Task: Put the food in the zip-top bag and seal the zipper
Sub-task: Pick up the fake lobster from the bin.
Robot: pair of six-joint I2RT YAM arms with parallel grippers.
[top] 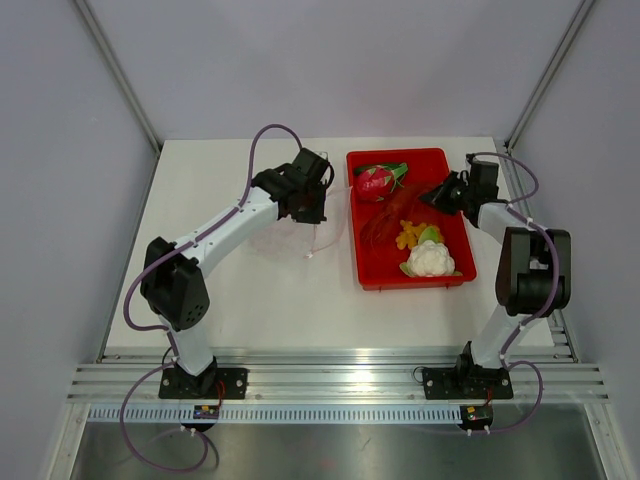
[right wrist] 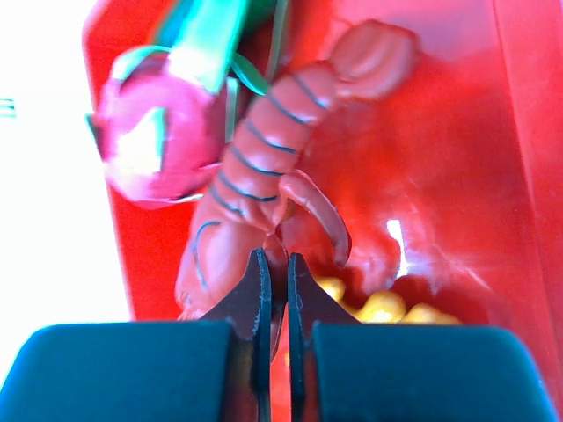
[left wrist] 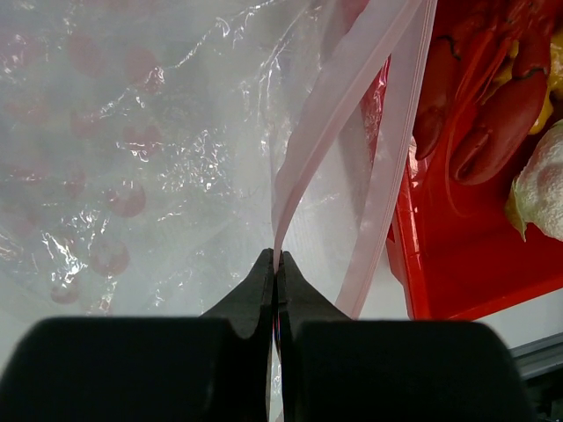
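On the white table, from above, the food is lying in the red tray; left wrist, the left gripper is pinching the zipper of the zip-top bag; right wrist, the right gripper, nearly closed, hold uncertain, is seemingly starting on the lobster, next needing a firm lift.

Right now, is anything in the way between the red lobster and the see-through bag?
Only the red plastic tray's left wall lies between the red toy lobster and the clear crinkly zip-top bag, which the left gripper holds beside the tray by its pink zipper strip. Lifting the lobster over that wall should clear it.
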